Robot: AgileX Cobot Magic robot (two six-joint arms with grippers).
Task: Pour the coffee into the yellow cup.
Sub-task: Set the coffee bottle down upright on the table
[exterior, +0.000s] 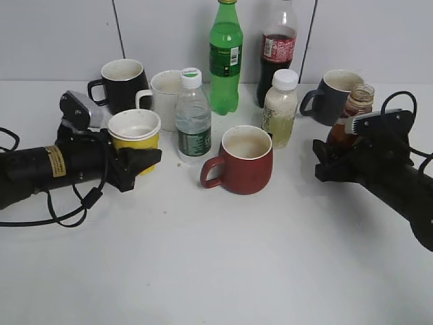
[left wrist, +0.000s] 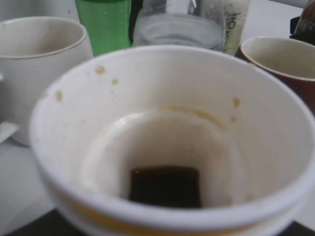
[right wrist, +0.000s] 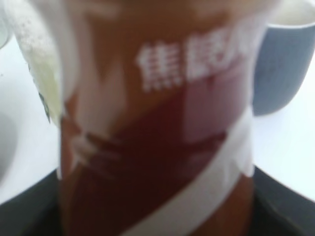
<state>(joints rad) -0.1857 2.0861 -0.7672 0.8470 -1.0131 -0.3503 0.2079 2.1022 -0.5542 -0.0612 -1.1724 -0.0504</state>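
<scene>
Yellow cup (exterior: 134, 139) inside left gripper (exterior: 139, 164); coffee bottle (exterior: 350, 118) inside right gripper (exterior: 325, 162); red mug (exterior: 240, 160) between grippers.

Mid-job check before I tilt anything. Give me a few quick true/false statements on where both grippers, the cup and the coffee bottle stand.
1. The left gripper is at the yellow cup. True.
2. The yellow cup is brim-full. False: the left wrist view shows only a small dark pool at its bottom.
3. The coffee bottle has its cap on. False: its neck is open.
4. The right gripper is at the coffee bottle. True; the bottle fills the right wrist view.
5. The red mug stands behind the green bottle. False: it is in front.
</scene>
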